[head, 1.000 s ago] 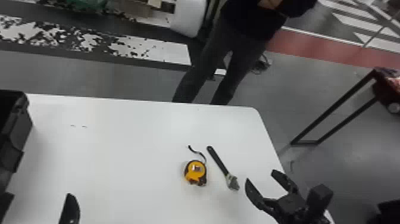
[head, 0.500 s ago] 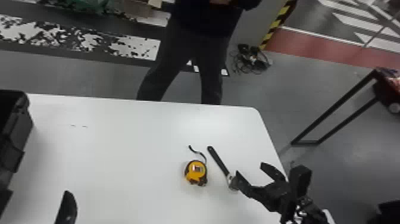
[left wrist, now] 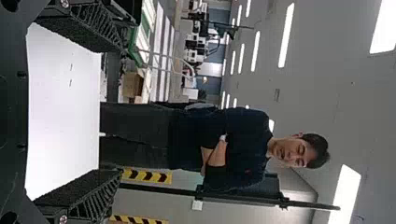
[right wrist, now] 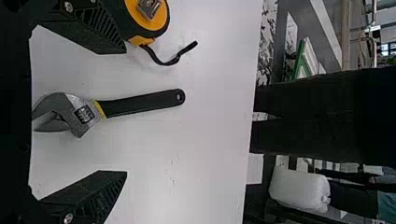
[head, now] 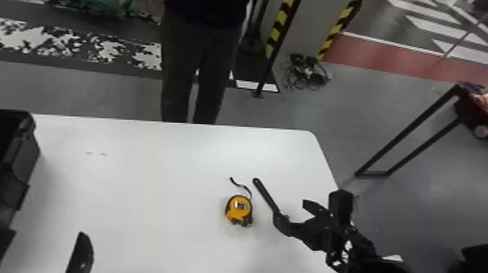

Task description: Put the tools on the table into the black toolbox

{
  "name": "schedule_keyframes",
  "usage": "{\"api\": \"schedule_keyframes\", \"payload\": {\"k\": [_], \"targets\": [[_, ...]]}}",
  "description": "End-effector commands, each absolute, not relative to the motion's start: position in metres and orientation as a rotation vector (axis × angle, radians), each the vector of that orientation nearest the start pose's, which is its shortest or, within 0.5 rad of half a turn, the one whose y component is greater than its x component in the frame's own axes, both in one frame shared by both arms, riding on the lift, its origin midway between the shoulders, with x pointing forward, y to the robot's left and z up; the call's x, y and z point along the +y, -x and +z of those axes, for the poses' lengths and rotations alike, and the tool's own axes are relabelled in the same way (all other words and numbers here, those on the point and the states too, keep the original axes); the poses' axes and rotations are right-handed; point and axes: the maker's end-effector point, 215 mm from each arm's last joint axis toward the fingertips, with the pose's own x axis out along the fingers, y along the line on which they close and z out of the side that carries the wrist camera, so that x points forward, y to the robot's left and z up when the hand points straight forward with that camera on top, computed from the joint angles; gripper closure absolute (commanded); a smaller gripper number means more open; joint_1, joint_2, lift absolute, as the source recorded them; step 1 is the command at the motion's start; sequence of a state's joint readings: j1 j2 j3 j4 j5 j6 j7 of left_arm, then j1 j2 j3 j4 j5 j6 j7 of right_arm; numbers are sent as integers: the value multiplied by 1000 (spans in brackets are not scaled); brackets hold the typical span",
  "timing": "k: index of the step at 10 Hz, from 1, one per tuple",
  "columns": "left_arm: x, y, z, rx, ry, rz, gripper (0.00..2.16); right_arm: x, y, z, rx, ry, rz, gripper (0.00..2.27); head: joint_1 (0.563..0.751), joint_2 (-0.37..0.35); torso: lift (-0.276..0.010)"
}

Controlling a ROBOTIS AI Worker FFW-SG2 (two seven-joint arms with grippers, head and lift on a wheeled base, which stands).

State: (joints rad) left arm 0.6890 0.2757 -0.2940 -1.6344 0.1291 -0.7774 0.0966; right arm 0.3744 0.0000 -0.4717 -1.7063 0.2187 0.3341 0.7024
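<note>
Lying near the right edge of the table [head: 145, 163], the wrench [head: 267, 196] has its head under the right gripper [head: 290, 211], whose fingers stand apart. The tape measure [head: 240, 208] sits just beside it, toward the left edge. The toolbox [head: 22, 159] is at the table's far left, and the left gripper [head: 47, 234], also spread, is near it.

In the head view, the right gripper [head: 290, 211] is sweeping leftward over the white surface [head: 145, 181] toward the wrench [head: 266, 194], one black finger [head: 285, 225] now covering the metal head that was lying in plain sight a second earlier.
</note>
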Motion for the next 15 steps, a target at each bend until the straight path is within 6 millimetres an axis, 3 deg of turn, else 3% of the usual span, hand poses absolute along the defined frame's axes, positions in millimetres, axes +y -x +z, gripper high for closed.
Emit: {"api": "schedule_keyframes", "payload": {"k": [1,6,8,13,15], "targets": [[160,-297,-410,-84,103,-224,66,-368,-377,-557,671,36,193,83,695,-350,-39],[159,-293,-410,-78,106,-225,66,-354,-392,-590,748,-6,205,107,695,-333,-39],[159,-293,-409,-79,107,-225,66,-364,-398,-598,770,-9,200,124,695,-324,-39],[161,-294,-408,-82,106,-220,66,-369,-402,-601,796,-18,186,208,695,-339,-39],[162,-295,-410,-80,108,-218,66,-368,-404,-601,799,-18,188,468,695,-336,-39]]}}
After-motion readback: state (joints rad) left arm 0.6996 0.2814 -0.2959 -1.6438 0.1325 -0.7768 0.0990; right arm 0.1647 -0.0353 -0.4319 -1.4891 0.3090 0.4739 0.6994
